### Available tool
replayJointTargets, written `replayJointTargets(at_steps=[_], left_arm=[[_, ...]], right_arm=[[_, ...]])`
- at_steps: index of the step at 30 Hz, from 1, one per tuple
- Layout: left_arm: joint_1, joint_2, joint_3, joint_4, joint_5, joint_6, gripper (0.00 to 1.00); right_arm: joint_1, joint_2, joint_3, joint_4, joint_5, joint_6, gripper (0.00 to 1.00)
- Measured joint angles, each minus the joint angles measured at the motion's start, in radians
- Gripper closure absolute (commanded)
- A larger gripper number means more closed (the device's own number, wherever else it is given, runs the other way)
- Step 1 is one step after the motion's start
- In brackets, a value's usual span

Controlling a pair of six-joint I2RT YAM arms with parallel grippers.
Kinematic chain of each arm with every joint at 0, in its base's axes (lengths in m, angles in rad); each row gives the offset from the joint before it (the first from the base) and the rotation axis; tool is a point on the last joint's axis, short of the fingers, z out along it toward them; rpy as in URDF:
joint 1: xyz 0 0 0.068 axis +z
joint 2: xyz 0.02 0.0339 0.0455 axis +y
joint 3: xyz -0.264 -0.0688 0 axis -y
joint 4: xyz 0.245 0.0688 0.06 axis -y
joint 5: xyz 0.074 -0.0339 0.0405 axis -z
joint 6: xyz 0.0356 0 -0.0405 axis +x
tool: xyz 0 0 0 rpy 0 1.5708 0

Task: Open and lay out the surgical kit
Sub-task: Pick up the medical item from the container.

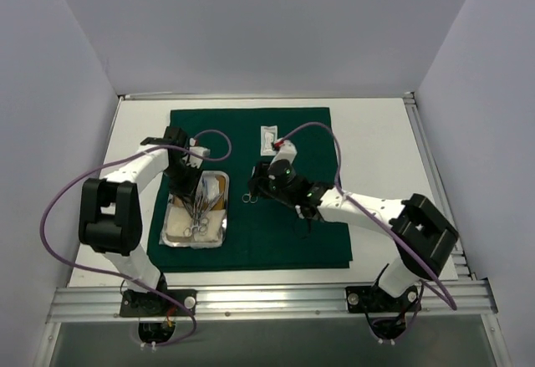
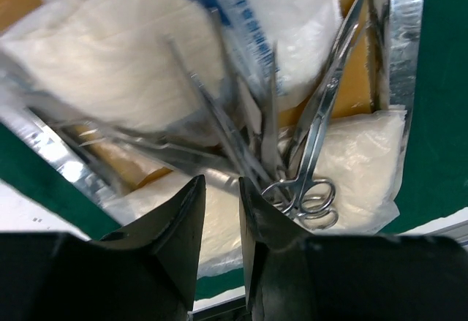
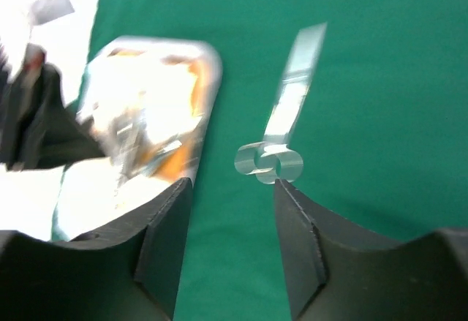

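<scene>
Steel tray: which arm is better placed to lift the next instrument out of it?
Left, probably. The left claw hangs directly over the instruments in the steel tray, close to their handles. The right claw is off to the side above the green cloth, by the scissors already laid there.

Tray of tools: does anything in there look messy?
Yes. The steel tools lie jumbled, crossing each other over the white gauze packets in the tray. One ring-handled tool lies alone on the green cloth.

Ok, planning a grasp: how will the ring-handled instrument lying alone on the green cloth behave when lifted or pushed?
The ring-handled instrument looks like polished steel: probably stiff and slippery. It lies flat on the green cloth, so likely slides, not rolls, perhaps bunching it.
</scene>
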Motion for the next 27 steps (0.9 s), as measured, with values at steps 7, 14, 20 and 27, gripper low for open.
replayJointTargets(at_steps=[7,14,20,27], left_arm=[[0.117,-0.094,0.000,0.003,-0.002,0.012,0.65],[0.169,-0.184,-0.023,0.049,-0.028,0.012,0.64],[0.171,-0.191,-0.024,0.070,-0.031,0.011,0.64],[0.171,-0.230,-0.040,0.088,-0.031,0.011,0.64]], right_arm=[[0.125,0.250,0.198,0.108,-0.166,0.050,0.68],[0.139,0.392,0.299,0.117,-0.216,0.131,0.68],[0.148,0.439,0.332,0.105,-0.214,0.208,0.67],[0.162,0.500,0.335,0.116,-0.241,0.266,0.67]])
